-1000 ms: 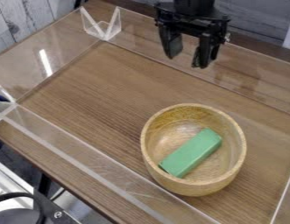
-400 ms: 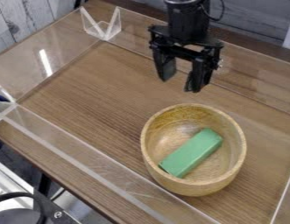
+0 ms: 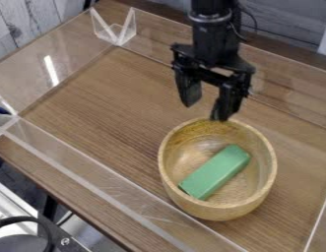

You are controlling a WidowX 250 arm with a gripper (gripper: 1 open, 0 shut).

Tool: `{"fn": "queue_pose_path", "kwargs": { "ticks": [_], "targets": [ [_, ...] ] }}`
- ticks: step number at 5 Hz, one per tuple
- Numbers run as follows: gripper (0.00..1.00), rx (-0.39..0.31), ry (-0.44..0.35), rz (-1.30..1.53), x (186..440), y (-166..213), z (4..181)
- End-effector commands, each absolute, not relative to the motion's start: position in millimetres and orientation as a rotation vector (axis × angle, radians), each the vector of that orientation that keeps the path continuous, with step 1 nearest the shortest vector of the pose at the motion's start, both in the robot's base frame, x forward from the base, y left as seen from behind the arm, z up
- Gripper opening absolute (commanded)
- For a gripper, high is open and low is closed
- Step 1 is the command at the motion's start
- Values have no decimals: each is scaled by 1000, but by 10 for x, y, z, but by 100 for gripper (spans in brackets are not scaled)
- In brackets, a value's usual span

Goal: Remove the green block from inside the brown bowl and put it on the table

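A round tan wooden brown bowl (image 3: 218, 200) sits on the table (image 3: 106, 103) at the lower right. Inside it lies the green block (image 3: 214, 172), a flat bright green bar set diagonally. My black gripper (image 3: 208, 100) hangs pointing down just above the bowl's far rim, a little beyond and above the block. Its two fingers stand apart and hold nothing.
Clear acrylic walls (image 3: 73, 167) run along the table's edges, with a clear corner bracket (image 3: 115, 27) at the far left. Black cables and gear (image 3: 47, 236) show below the front edge.
The gripper has come down and toward the bowl, from the far edge of the table to just above the bowl's far rim. Its fingers stay open. The block has not moved.
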State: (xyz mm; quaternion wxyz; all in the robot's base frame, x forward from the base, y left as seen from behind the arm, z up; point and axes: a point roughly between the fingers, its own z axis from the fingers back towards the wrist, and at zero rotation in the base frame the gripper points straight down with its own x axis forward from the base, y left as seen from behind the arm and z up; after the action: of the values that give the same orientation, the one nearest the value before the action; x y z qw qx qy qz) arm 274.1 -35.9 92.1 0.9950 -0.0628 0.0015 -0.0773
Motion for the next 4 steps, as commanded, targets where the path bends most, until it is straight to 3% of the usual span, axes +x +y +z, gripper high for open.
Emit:
{"fn": "queue_pose_path", "kwargs": {
  "ticks": [1,4],
  "targets": [
    [100,-121,-47,-192,2727,-468,1007],
    [100,-114,18,-236,2608,-583,661]
  ]
}}
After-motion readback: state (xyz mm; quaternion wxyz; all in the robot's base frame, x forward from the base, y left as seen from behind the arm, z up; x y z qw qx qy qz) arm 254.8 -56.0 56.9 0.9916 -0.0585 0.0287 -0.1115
